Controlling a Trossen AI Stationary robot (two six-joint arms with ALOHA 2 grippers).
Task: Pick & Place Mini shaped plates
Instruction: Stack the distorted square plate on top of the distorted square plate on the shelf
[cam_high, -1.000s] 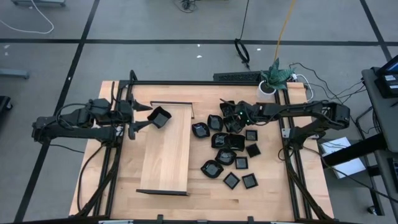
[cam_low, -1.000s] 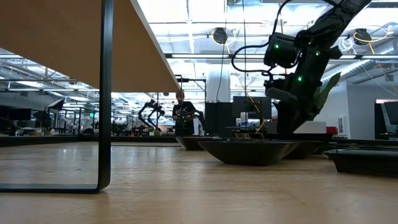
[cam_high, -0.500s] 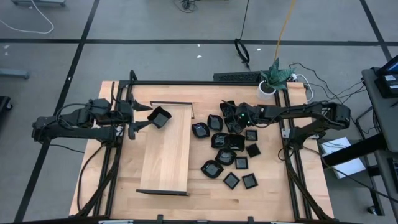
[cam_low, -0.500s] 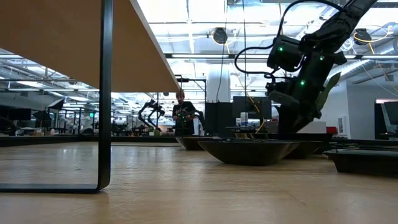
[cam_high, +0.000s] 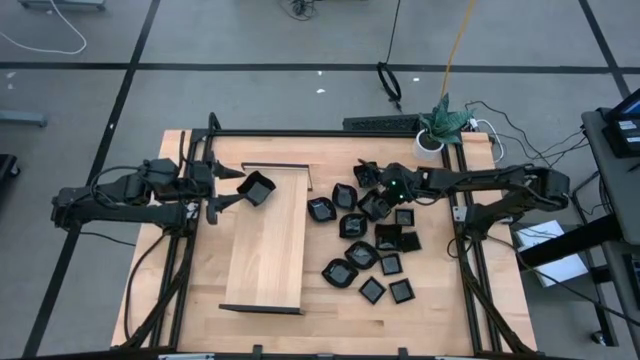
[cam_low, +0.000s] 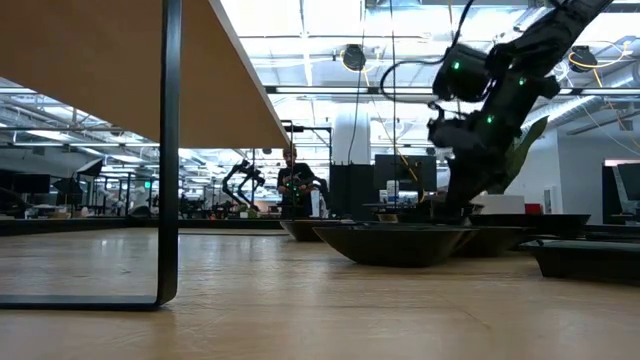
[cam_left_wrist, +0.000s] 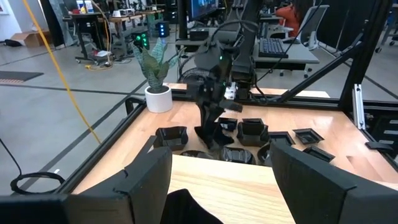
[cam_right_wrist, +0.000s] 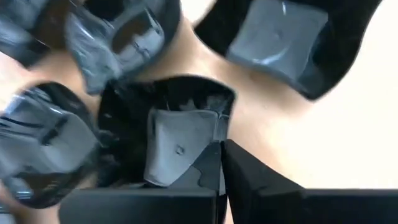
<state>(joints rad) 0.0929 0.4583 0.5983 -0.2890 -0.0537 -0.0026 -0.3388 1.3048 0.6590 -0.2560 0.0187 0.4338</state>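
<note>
Right end effector (cam_high: 378, 199) down among the black plates (cam_high: 372, 250) clustered on the bench (cam_high: 460, 310) right of the wooden board (cam_high: 268, 240), fingers clamped together on one plate's rim (cam_right_wrist: 221, 127). Left end effector (cam_high: 232, 187) at the board's far left corner, fingers spread around a square plate (cam_high: 256, 188).
</note>
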